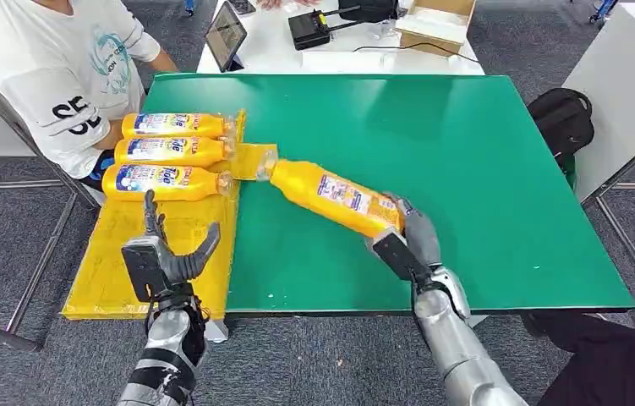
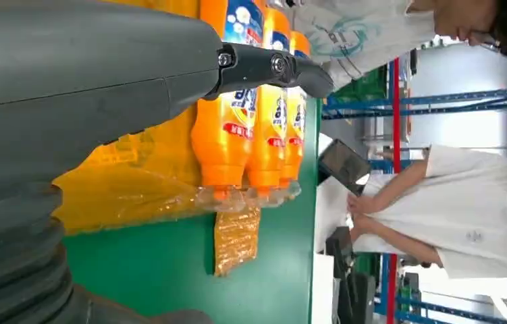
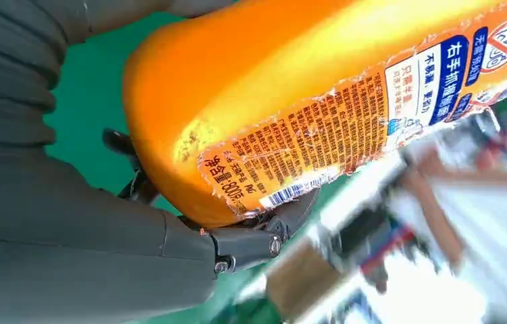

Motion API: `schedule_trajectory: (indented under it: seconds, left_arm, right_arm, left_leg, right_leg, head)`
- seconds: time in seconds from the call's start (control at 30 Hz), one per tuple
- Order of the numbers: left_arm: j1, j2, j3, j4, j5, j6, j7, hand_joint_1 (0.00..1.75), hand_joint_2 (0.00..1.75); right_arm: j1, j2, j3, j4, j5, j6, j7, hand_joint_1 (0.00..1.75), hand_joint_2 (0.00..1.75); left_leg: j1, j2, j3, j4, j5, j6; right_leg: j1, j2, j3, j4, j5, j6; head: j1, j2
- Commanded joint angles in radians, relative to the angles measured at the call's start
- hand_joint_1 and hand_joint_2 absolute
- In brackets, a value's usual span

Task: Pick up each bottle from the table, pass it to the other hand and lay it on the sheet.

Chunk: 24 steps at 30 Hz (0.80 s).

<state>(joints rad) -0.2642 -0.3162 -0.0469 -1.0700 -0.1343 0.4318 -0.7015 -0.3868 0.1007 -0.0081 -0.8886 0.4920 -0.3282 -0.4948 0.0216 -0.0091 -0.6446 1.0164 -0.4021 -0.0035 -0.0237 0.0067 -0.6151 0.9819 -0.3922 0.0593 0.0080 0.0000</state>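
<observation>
**Right hand gripping a bottle over the table; left hand waiting open above the sheet**

My right hand [image 1: 411, 237] is gripping the base end of an orange bottle [image 1: 335, 196], fingers wrapped around its body. The bottle is being held slanted over the green table [image 1: 466, 152], its clear cap end pointing toward the sheet and reaching a small yellow flap [image 1: 250, 161] at the sheet's edge; the end in my hand is raised off the table. In the right wrist view the bottle's label is showing close up, torn along its edge, with my finger [image 3: 247, 243] pressing beneath it.

My left hand [image 1: 166, 254] is hovering over the near part of the yellow sheet [image 1: 128, 262], fingers spread apart and pointing upward, holding nothing. In the left wrist view one dark finger [image 2: 271, 67] is stretching out in front of the laid bottles.

Three bottles [image 1: 170, 154] are lying side by side at the far end of the sheet, touching one another, caps all pointing toward the table's middle. The sheet is covering the left end of the table and hanging over its near edge.

A person in a white shirt [image 1: 52, 68] is sitting just beyond the sheet, at the table's far left corner. A tablet [image 1: 226, 35] is standing on a white table [image 1: 280, 52] behind the green one, beside a black device [image 1: 309, 30] and a cardboard box [image 1: 436, 21]. A black bag [image 1: 563, 118] is lying on the floor to the right.
</observation>
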Motion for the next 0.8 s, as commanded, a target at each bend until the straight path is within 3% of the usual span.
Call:
schedule_trajectory:
  seconds: [0.03,0.23,0.37,0.47,0.8]
  left_arm:
    - [-0.020,-0.004,0.012,0.029,0.038,0.011,0.003,0.00,1.75]
    - [-0.042,-0.024,0.017,0.121,0.101,-0.153,0.003,0.00,1.75]
    - [-0.053,-0.032,-0.045,0.167,0.222,-0.438,0.077,0.00,1.75]
    - [-0.024,-0.031,-0.126,0.131,0.240,-0.559,0.092,0.00,1.75]
    - [0.026,-0.015,-0.220,0.035,0.299,-0.757,0.104,0.00,1.75]
  right_arm:
    - [0.096,0.082,-0.171,-0.337,-0.110,-0.093,-0.044,1.75,1.75]
    - [0.139,0.091,-0.138,-0.364,-0.121,-0.052,-0.096,1.75,1.75]
    - [0.193,0.106,-0.098,-0.392,-0.091,-0.031,-0.156,1.75,1.75]
    - [0.235,0.124,-0.062,-0.394,-0.063,-0.009,-0.203,1.75,1.75]
    - [0.272,0.123,0.019,-0.378,-0.083,0.013,-0.203,1.75,1.75]
  left_leg:
    - [0.000,0.000,0.004,0.000,-0.003,0.001]
    - [0.000,0.000,0.003,-0.001,-0.001,0.001]
    - [0.000,0.000,0.005,-0.001,-0.002,0.001]
    - [0.000,-0.001,0.004,-0.001,-0.002,0.001]
    - [0.000,0.003,0.006,-0.001,-0.004,0.002]
  right_leg:
    - [0.000,-0.001,0.004,0.001,-0.003,-0.003]
    - [0.000,-0.002,0.003,0.000,-0.002,-0.002]
    - [0.000,-0.002,0.004,-0.001,-0.002,-0.003]
    - [0.001,-0.003,0.004,-0.001,-0.002,-0.003]
    - [0.001,0.001,0.005,-0.001,-0.003,-0.004]
  head:
    - [0.000,0.000]
    - [0.000,0.000]
    - [0.000,0.000]
    - [0.000,0.000]
    - [0.000,0.000]
